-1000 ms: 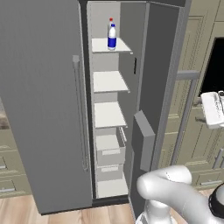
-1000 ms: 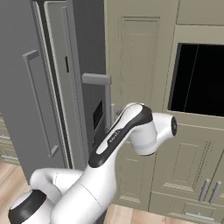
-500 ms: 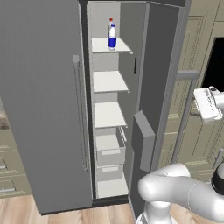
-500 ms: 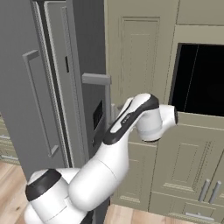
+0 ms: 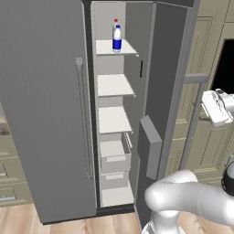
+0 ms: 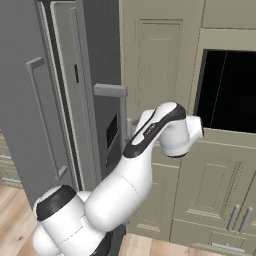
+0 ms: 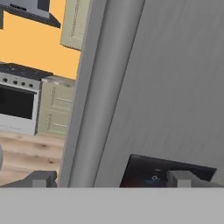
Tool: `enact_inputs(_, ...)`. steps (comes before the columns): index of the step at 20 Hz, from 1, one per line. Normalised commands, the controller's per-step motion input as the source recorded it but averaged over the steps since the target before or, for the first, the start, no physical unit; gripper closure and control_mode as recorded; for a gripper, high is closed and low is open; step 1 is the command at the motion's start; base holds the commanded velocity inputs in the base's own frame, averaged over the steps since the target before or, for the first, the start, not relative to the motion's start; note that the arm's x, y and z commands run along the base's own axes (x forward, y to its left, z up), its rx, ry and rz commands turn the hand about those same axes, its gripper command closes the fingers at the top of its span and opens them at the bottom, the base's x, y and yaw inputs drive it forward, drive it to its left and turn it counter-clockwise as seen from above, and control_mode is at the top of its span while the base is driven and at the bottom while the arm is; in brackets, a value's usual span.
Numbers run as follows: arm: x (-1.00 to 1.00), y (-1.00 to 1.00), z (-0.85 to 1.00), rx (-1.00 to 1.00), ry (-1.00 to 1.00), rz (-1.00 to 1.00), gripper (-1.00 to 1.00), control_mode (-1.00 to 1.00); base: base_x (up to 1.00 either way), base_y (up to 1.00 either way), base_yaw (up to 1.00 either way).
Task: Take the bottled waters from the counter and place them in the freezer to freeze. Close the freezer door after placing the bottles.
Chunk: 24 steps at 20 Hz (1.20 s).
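Arm bent up — claw (image 7: 111, 178) wide apart, nothing btwn fingers.

Over the last second the white arm (image 6: 150, 145) swung its elbow higher and rightward, and the gripper (image 5: 217, 107) rose beside the open door's handle (image 5: 192, 119).

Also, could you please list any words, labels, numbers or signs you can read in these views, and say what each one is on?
No text can be read anywhere in these views.
Bottled waters on the top freezer shelf: blue label band, any print too small to read.
Black panel on the grey door: a faint bluish mark, too blurred to read.
Cabinets and stove: no lettering visible.
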Motion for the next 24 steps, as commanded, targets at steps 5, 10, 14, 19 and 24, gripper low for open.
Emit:
enact_inputs(5,-0.02,0.30,0.00,0.00,0.03,0.00,-1.00,-1.00,0.00,0.00,0.00)
enact_inputs(10,0.00,0.39,0.00,0.00,0.08,0.00,-1.00,-1.00,0.00,0.00,0.00)
enact_inputs(14,0.00,0.45,0.00,0.00,0.08,0.00,-1.00,-1.00,0.00,0.00,0.00)
enact_inputs(19,0.00,0.61,0.00,-0.01,0.07,-0.05,-1.00,-1.00,0.00,0.00,0.00)
enact_inputs(24,0.00,0.81,0.00,-0.03,0.00,-0.12,-1.00,-1.00,0.00,0.00,0.00)
